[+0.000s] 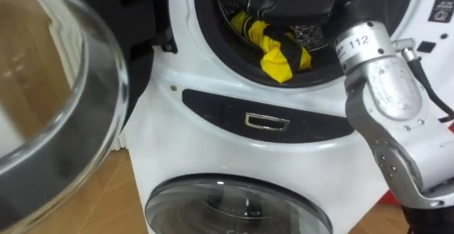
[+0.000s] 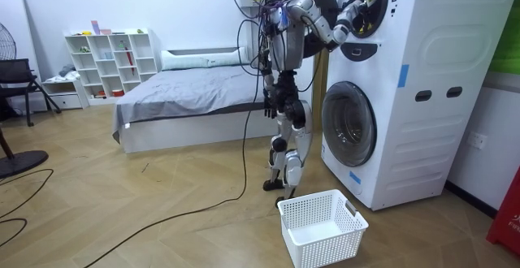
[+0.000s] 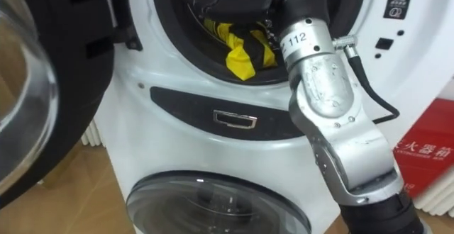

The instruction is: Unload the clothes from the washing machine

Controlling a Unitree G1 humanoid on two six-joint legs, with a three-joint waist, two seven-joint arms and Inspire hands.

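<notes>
A yellow and black cloth [image 1: 273, 53] hangs over the lower rim of the upper washing machine's drum [image 1: 213, 42], also seen as the cloth [image 3: 241, 53] in the right eye view. My right hand [image 1: 287, 3] reaches into the drum just above it, fingers open, not yet closed on the cloth. The silver right forearm [image 3: 319, 85] runs up from the lower right to the opening. In the room view I stand upright before the stacked white machines [image 2: 406, 81], my right arm [image 2: 345, 20] raised to the top drum.
The upper machine's round glass door [image 1: 57, 85] stands open at the left, close to my head. Below is the lower machine's shut door [image 1: 234, 205]. A white laundry basket [image 2: 321, 227] sits on the wooden floor by my feet. A bed [image 2: 187, 89] stands behind me.
</notes>
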